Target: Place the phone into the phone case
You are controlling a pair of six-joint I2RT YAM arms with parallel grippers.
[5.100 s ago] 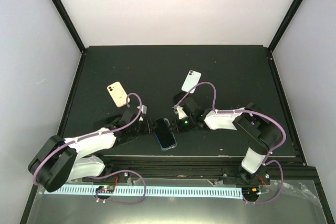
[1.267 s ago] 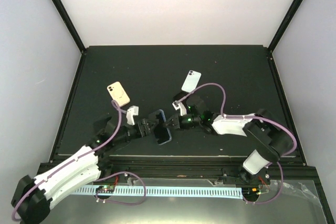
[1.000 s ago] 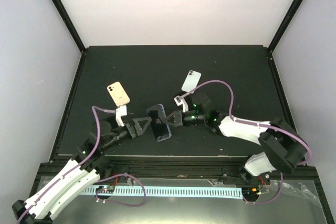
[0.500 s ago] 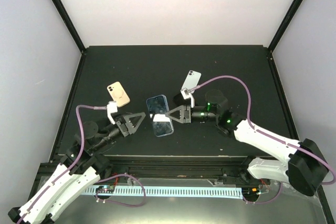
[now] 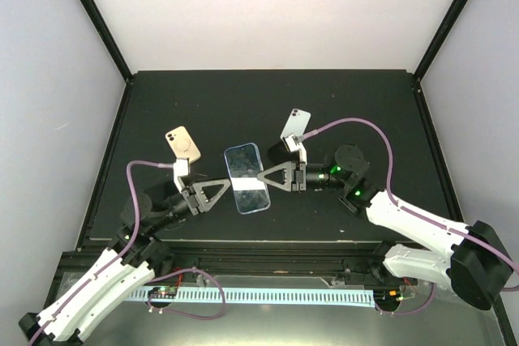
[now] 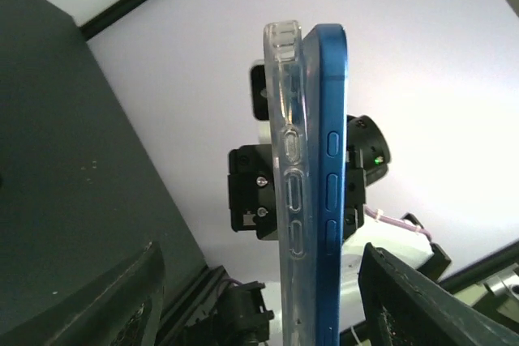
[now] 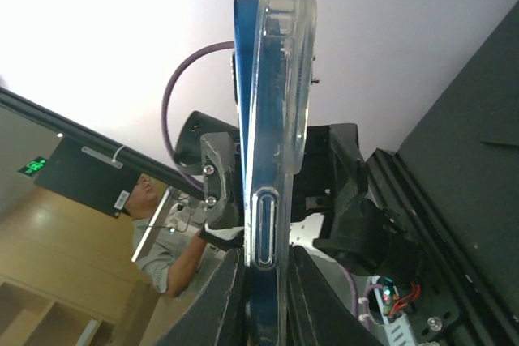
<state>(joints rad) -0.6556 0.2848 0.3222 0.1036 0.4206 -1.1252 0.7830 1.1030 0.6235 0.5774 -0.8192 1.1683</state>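
A blue phone with a clear phone case on it hangs in the air over the table's front middle. My right gripper is shut on its right edge. In the right wrist view the case wraps that edge of the phone. In the left wrist view the phone stands edge-on beside the case, its side buttons bare and outside the case's rim. My left gripper is open, its fingers spread wide on both sides of the phone's left edge without touching it.
A cream phone lies on the black table at the left. A white phone lies at the back middle, just beyond my right wrist. The table's front rail runs below both arms.
My right gripper has lifted the phone and case off the table and carried them back. My left gripper let go, opened wide, and has now moved right toward the phone's left edge.
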